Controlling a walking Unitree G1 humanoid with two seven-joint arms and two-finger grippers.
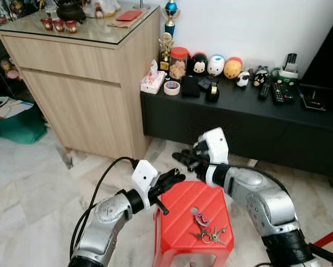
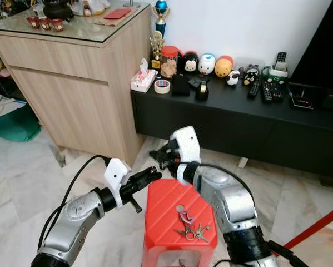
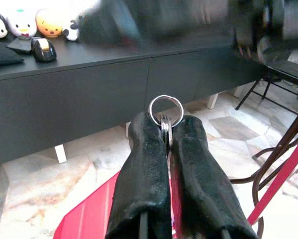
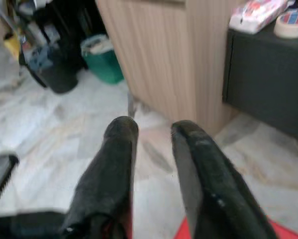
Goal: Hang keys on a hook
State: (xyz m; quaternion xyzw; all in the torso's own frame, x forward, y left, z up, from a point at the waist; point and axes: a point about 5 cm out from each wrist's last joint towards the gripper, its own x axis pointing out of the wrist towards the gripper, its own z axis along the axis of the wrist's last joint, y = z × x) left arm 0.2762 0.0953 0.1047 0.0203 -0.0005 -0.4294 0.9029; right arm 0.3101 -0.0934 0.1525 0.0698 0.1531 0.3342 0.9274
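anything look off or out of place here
Yes, two things. The left gripper is shut on a bare key ring, while the keys lie on the red stool, apart from it. And I can't make out a hook to hang them on.

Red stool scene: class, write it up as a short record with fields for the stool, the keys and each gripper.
stool: red stool, on the marble floor before the black cabinet
keys: bunch of keys lying on the stool top
left gripper: shut on a key ring, above the stool's edge
right gripper: open, empty, above the stool's far edge
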